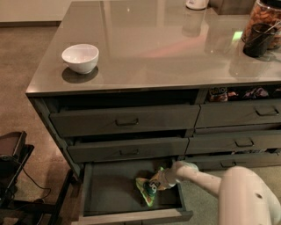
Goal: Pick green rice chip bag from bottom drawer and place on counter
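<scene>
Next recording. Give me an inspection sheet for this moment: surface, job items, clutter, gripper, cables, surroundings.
Surface: counter, glossy and reflective, no bag on it.
Job's things: bottom drawer pulled open; green rice chip bag inside it, right of centre, tilted.
Clutter: white bowl at the counter's left; dark cup and snack jar at its far right; snack packets in the upper right drawer.
Grippers: gripper down in the bottom drawer, at the bag's upper edge.
Cables: one thin dark cable on the floor at left.
Surroundings: black equipment at lower left; brown floor.
</scene>
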Robot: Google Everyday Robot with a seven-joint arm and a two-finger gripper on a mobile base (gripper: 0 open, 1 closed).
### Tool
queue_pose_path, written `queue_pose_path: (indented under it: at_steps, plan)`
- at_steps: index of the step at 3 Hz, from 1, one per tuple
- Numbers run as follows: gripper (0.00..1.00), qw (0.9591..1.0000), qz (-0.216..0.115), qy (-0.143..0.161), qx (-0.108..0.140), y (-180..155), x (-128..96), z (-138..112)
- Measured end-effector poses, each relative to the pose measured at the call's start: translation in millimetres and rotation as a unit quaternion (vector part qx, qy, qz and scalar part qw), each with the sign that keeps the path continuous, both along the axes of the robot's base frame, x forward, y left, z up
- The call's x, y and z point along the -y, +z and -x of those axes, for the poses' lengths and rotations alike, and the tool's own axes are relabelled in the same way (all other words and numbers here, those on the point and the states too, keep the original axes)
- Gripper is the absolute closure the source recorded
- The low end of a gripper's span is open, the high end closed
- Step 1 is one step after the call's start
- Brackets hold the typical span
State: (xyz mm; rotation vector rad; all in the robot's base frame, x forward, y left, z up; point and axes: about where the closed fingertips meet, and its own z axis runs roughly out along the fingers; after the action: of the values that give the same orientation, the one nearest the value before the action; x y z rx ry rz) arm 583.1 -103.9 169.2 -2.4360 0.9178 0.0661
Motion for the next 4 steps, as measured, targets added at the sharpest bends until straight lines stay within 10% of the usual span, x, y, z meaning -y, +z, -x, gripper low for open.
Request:
queue_pose_path:
  at_steps: [1, 2, 3, 4]
  plan:
    - [1.0, 0.9861, -0.125, -0.102, -0.041, 7, 13, 13]
    - [1.0, 0.9452, -0.251, -0.194, -0.077, 32, 23, 23]
    - [1.0, 0.9399, -0.264, -0.202, -0.079, 37, 23, 23]
    - [1.0, 0.9246, -0.299, -0.212, -0.104, 34, 19, 23]
